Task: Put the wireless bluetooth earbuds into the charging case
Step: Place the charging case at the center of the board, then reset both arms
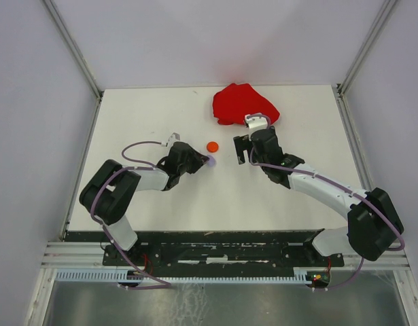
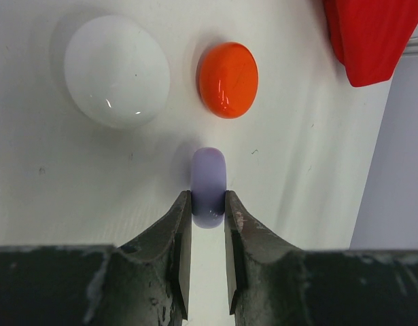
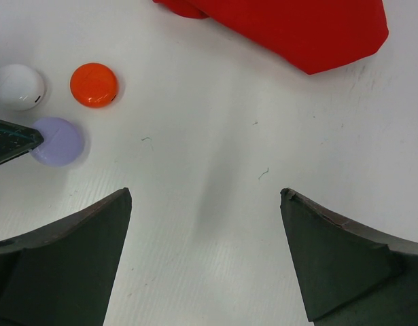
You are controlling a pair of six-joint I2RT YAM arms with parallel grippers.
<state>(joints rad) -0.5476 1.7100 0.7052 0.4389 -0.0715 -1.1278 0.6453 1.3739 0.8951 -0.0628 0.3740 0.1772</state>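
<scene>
Left wrist: grpr [image 2: 209, 204] on lilac case [image 2: 209, 178]

Hidden and cropped items

The lilac case [image 2: 209, 178] has its near edge hidden between the left claw's [image 2: 208, 206] fingers, but most of it shows from above. The white case [image 3: 17, 87] cannot be made out from above. The red cloth [image 3: 290, 27] runs off both wrist views.

Red cloth [image 1: 244, 104] on white table [image 1: 141, 119]
</scene>
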